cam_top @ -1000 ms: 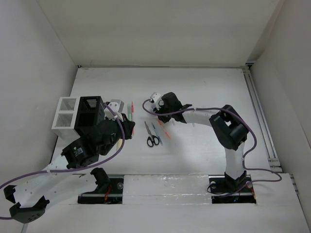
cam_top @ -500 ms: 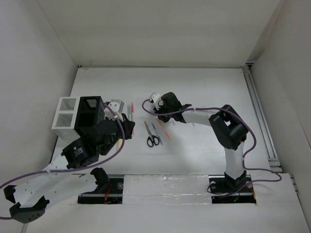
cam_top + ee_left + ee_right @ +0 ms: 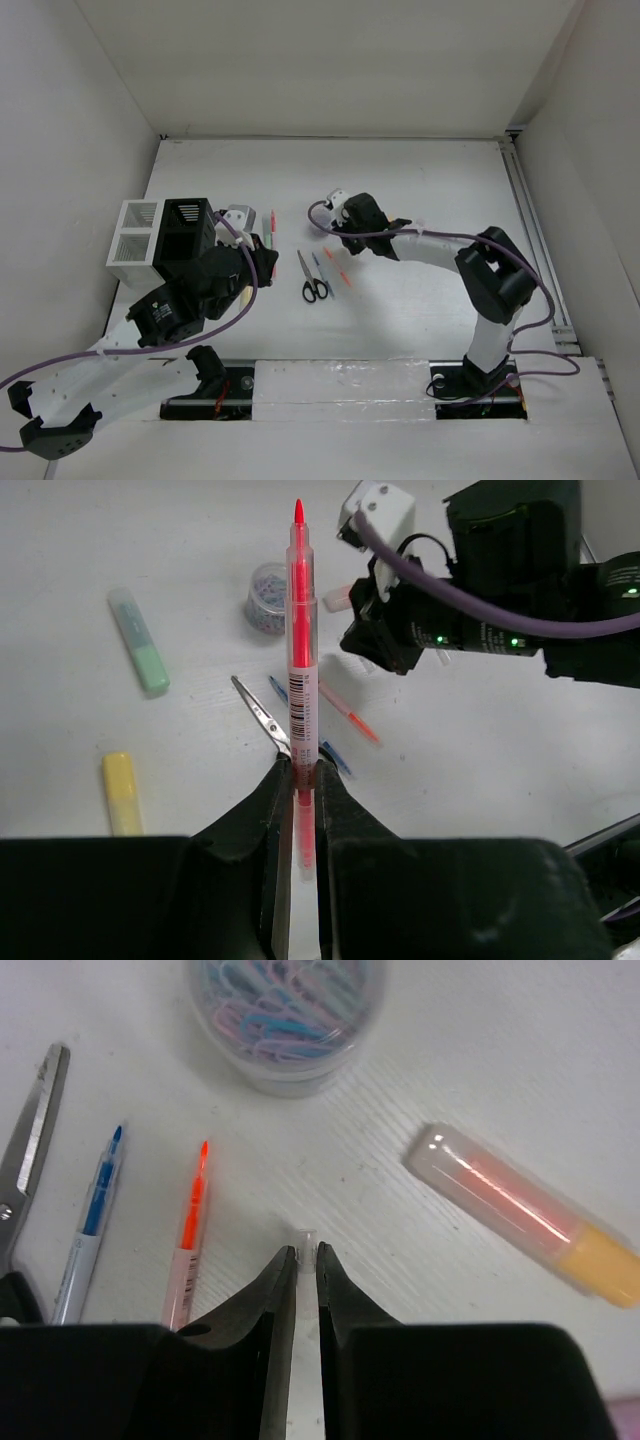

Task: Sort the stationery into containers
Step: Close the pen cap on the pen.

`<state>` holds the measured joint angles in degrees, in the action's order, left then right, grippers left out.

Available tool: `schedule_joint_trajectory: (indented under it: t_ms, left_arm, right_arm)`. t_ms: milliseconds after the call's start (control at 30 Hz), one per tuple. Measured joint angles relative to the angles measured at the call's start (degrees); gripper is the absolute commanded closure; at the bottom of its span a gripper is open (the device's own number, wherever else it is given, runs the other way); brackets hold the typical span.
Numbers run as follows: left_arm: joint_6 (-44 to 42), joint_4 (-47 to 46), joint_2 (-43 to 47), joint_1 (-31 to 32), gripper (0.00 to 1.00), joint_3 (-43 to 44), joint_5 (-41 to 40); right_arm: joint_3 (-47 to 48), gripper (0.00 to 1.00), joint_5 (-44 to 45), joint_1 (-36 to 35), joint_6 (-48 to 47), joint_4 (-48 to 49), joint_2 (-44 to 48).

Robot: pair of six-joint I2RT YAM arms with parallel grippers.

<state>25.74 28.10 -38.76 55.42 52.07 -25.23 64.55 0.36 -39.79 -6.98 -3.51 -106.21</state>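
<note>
My left gripper (image 3: 300, 772) is shut on a red pen (image 3: 300, 630) that stands up from the jaws; in the top view this gripper (image 3: 262, 255) is beside the black container (image 3: 188, 230) and the white container (image 3: 130, 240). My right gripper (image 3: 306, 1252) is shut on a thin clear piece (image 3: 306, 1236) low over the table; in the top view it (image 3: 340, 238) is at mid-table. An orange pen (image 3: 190, 1230), a blue pen (image 3: 95, 1210) and scissors (image 3: 30, 1130) lie to its left. An orange highlighter (image 3: 530, 1230) lies to its right.
A clear jar of paper clips (image 3: 290, 1010) stands just ahead of the right gripper. A green highlighter (image 3: 140, 655) and a yellow highlighter (image 3: 120, 792) lie on the table left of the held red pen. White walls close in the table on three sides.
The right arm has shifted a little to the right and its jaws have narrowed onto the clear piece. The left arm and its red pen have not moved.
</note>
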Motion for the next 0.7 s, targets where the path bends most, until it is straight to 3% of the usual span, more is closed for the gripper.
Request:
schedule_joint_trajectory:
  t_ms: [267, 500, 700]
  left_arm:
    - [-0.6, -0.2, -0.9, 0.0, 1.00, 0.0, 1.8]
    - [-0.9, -2.8, -4.7, -0.5, 1.00, 0.3, 6.5]
    - [-3.0, -7.1, -9.4, -0.6, 1.00, 0.7, 17.2]
  right_arm:
    - [-2.3, 1.00, 7.5, 0.0, 7.5, 0.5, 15.6]
    - [-6.8, 1.00, 17.0, 0.5, 24.8, 4.4, 35.9]
    - [-15.0, 1.00, 20.5, 0.9, 39.6, 13.4, 50.3]
